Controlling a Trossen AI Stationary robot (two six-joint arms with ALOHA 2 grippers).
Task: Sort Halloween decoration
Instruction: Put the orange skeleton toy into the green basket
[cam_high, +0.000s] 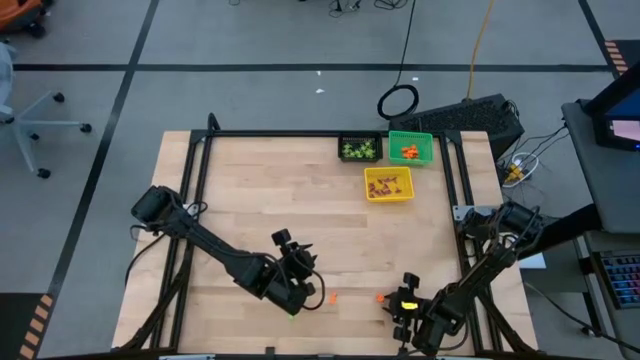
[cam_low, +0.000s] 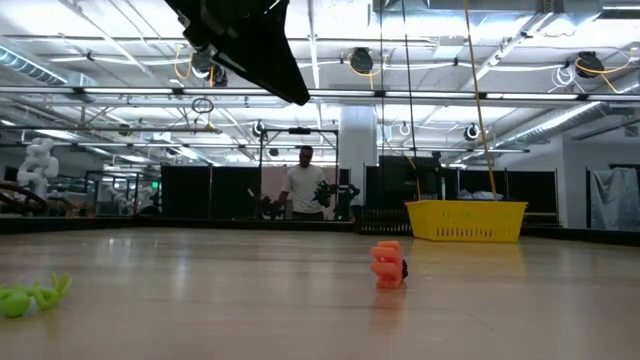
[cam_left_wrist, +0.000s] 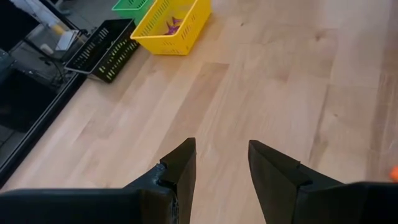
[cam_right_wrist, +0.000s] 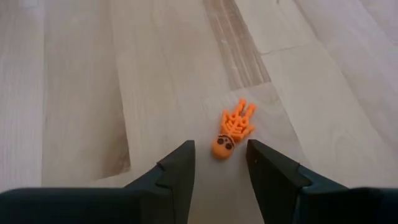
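An orange skeleton-shaped trinket lies flat on the wooden table near its front edge. My right gripper is open just short of it. The trinket's skull end sits level with the fingertips, with a gap on each side. In the high view this gripper is beside the trinket. My left gripper is open over bare wood with nothing between its fingers. It stands at the front centre. A second orange trinket and a light-green one lie near it.
Three square bins stand at the table's far right: black with green pieces, green with orange pieces, and yellow with purple ones. A black frame runs round the table. A person stands far behind.
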